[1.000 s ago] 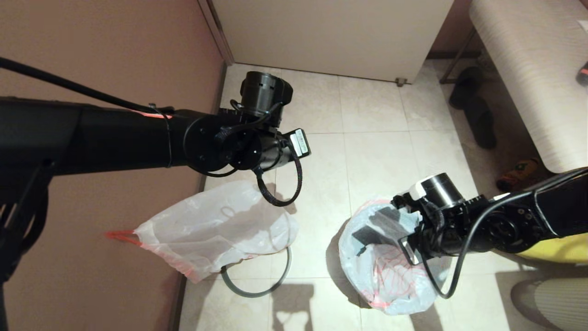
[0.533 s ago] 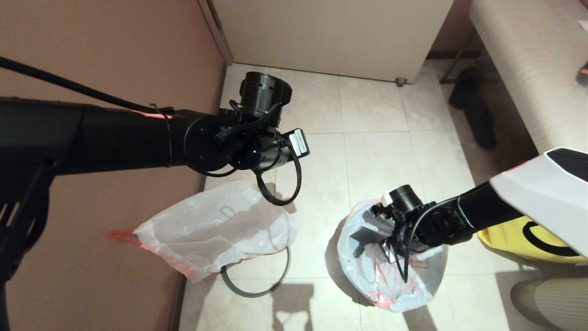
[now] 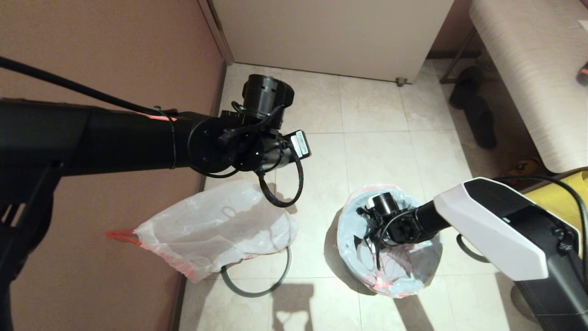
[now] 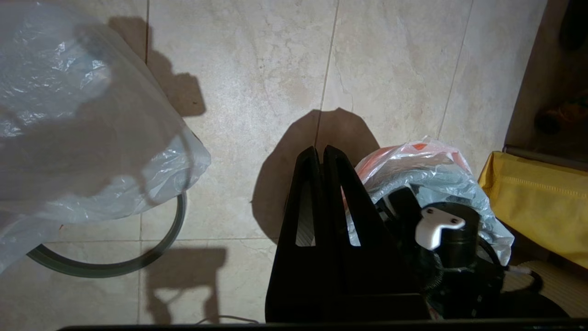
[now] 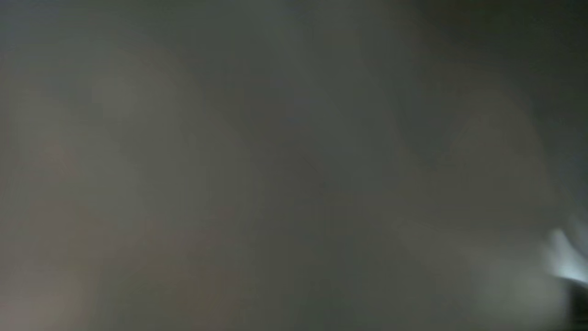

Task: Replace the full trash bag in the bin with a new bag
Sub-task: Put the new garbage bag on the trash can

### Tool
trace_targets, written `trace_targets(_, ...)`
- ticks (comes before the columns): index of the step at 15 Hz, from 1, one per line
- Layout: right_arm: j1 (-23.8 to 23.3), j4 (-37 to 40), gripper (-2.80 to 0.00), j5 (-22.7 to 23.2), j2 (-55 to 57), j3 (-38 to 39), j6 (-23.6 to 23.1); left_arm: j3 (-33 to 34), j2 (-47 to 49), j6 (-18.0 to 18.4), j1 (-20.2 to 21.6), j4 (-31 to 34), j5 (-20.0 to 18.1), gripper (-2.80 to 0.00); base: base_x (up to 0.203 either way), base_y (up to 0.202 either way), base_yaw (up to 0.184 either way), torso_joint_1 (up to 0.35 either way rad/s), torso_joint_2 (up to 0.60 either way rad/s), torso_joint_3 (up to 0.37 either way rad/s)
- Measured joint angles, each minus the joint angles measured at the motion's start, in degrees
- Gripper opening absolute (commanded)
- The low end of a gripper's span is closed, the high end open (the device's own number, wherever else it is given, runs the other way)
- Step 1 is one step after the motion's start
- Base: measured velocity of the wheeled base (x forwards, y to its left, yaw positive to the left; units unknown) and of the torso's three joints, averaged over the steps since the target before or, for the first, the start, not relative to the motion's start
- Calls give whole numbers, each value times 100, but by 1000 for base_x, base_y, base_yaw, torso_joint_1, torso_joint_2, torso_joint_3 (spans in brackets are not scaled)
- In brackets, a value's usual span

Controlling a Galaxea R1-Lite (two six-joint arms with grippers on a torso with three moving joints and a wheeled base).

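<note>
- Bin [image 3: 367, 287] nearest the robot, on the floor tiles [image 3: 376, 151] towards its right side; almost all of it is wrapped by the new bag [image 3: 404, 271], whose film with red-orange print drapes over the mouth and down the outer wall.
- Right pincer [image 3: 367, 241] reaches down into that lined mouth from the robot's right. Its fingers are hidden among the film, and I read them as closed; whether they pinch plastic cannot be told (the right wrist view is only a grey smear).
- Relation that matters for the next move: the bag's hollow lies straight below the right pincer, along the bin's upright axis, so pressing the liner towards the bottom looks like the step in hand. That arm is plainly the nearer one.
- Grey rim ring [image 3: 271, 285] lies flat on the floor to the left of the bin, well apart from it, partly under the full trash bag. My guess is it must go back over the hem later.
- Full trash bag [image 3: 216, 230] lies on its side beside the left wall [image 3: 115, 46], its long axis running left to right, red-orange hem pointing at the wall.
- Left pincer [image 4: 320, 158] hangs above the floor between the two bags, fingers pressed together on nothing, idle.
- Farther off: a yellow fabric bag [image 3: 567, 193] to the right, and shoes [image 3: 475, 110] by the back.
</note>
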Motion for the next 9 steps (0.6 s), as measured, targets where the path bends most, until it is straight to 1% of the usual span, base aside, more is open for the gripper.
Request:
trace_targets(2, -102, -76, -280, -174, 544, -496, -77, 0, 16, -3, -2, -11, 0, -280, 0, 0, 0, 0, 0, 0)
trace_targets(4, -183, -168, -280, -230, 865, -686, -88, 6, 30, -3, -9, -11, 4, -280, 0, 0, 0, 0, 0, 0)
trace_targets(7, -285, -244, -280, -297, 1109, -711, -81, 11, 66, -1, -55, -12, 54, -280, 0, 0, 0, 0, 0, 0)
trace_targets(9, -287, -255, -280, -323, 1048, -528, 28, 13, 90, -3, -85, -17, 83, -280, 0, 0, 0, 0, 0, 0)
